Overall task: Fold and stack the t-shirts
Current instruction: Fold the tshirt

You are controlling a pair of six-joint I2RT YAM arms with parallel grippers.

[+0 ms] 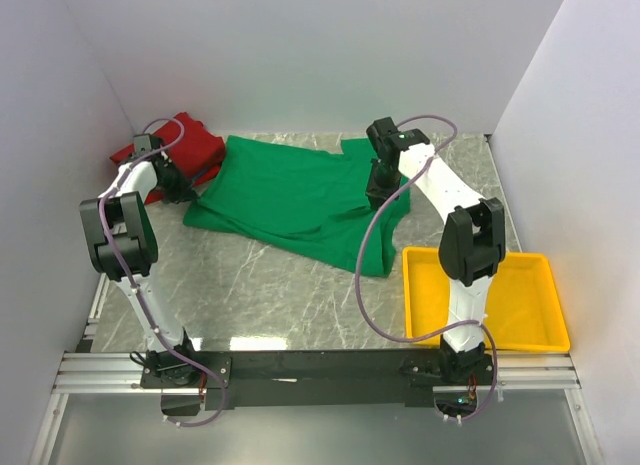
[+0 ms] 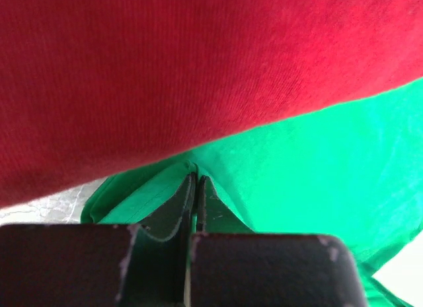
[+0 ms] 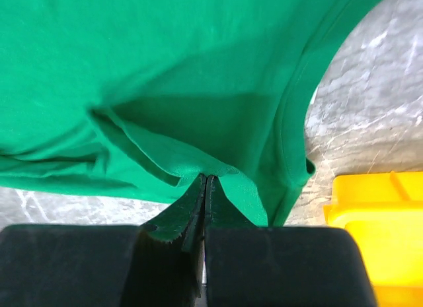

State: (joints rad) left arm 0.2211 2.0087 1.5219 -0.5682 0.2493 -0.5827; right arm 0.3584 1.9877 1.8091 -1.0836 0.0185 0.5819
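The green t-shirt [image 1: 290, 195] lies spread and partly folded across the back of the table. The red t-shirt [image 1: 185, 145] is bunched in the back left corner, touching the green one. My left gripper [image 1: 178, 190] is shut on the green shirt's left edge; in the left wrist view the gripper [image 2: 195, 178] pinches green cloth [image 2: 317, 168] just below the red shirt [image 2: 198, 69]. My right gripper [image 1: 378, 193] is shut on the shirt's right side; in the right wrist view the gripper [image 3: 206, 178] pinches a fold of green cloth [image 3: 165, 76].
A yellow plastic tray [image 1: 540, 330] stands at the front right beside the right arm's base; its corner shows in the right wrist view [image 3: 377, 214]. White walls enclose the marble table [image 1: 270, 295] on three sides. Purple cables loop from both arms.
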